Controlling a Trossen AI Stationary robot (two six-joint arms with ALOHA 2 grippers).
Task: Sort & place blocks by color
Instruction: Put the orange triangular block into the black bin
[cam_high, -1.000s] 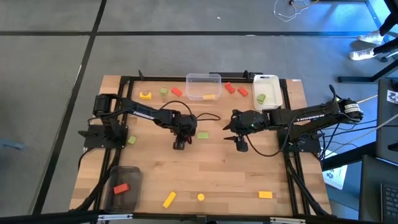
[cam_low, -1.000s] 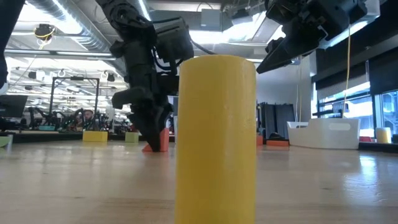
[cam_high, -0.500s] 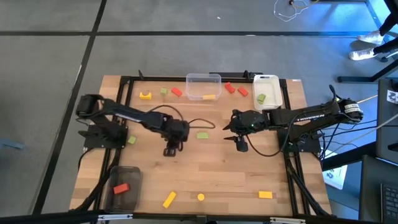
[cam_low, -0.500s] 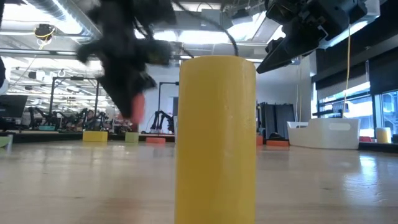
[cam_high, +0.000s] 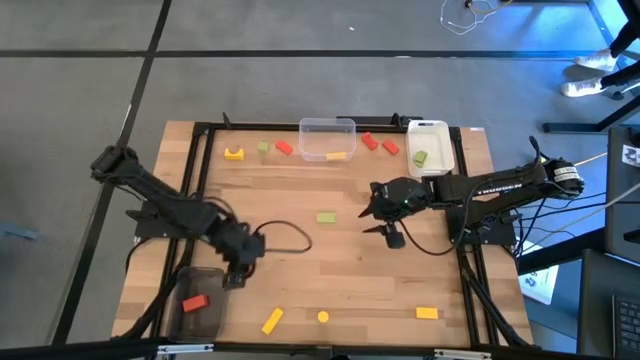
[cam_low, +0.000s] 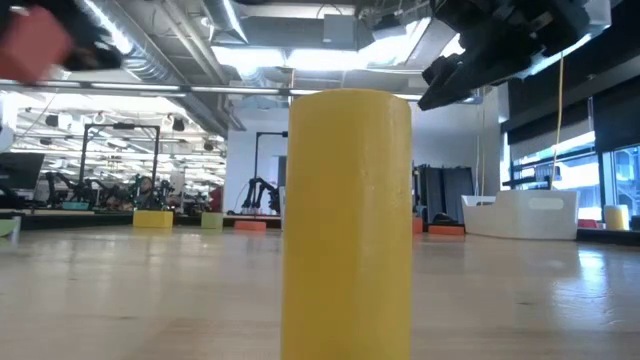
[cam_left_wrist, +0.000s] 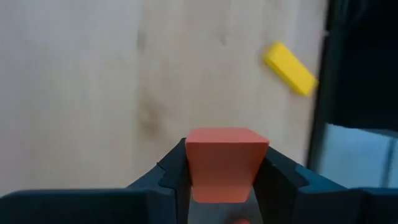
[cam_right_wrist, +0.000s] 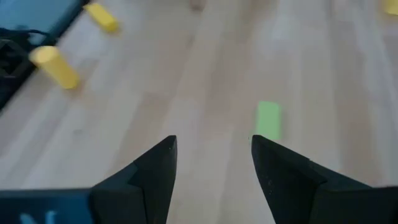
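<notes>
My left gripper (cam_high: 237, 278) is shut on a red block (cam_left_wrist: 227, 163) and hangs over the table's near left, beside a dark container (cam_high: 205, 288) that holds another red block (cam_high: 194, 301). In the low view the held block (cam_low: 35, 45) shows high up, blurred. My right gripper (cam_high: 371, 221) hovers open over the table's middle right, with a green block (cam_right_wrist: 268, 119) lying on the wood ahead of it. Yellow blocks (cam_high: 272, 320) (cam_high: 322, 317) (cam_high: 427, 313) rest along the near edge. My left gripper pinches the red block between its two fingers, one on each of two opposite side faces (cam_left_wrist: 188, 167). The fingers slant down toward the table. The block's front end sticks out past the fingertips and is lifted clear of the wood.
At the far edge stand a clear container (cam_high: 327, 128) holding a yellow block (cam_high: 336, 155) and a white container (cam_high: 432, 135) holding a green block (cam_high: 420, 158). Loose red (cam_high: 284, 148), green (cam_high: 263, 147) and yellow (cam_high: 233, 153) blocks lie beside them. A yellow cylinder (cam_low: 350, 220) fills the low view.
My left gripper has risen with the red block off the table's middle and swung toward the near left, to beside the dark container, rolling as it went. The block is now lifted clear. My right gripper has tilted slightly but stayed in place.
</notes>
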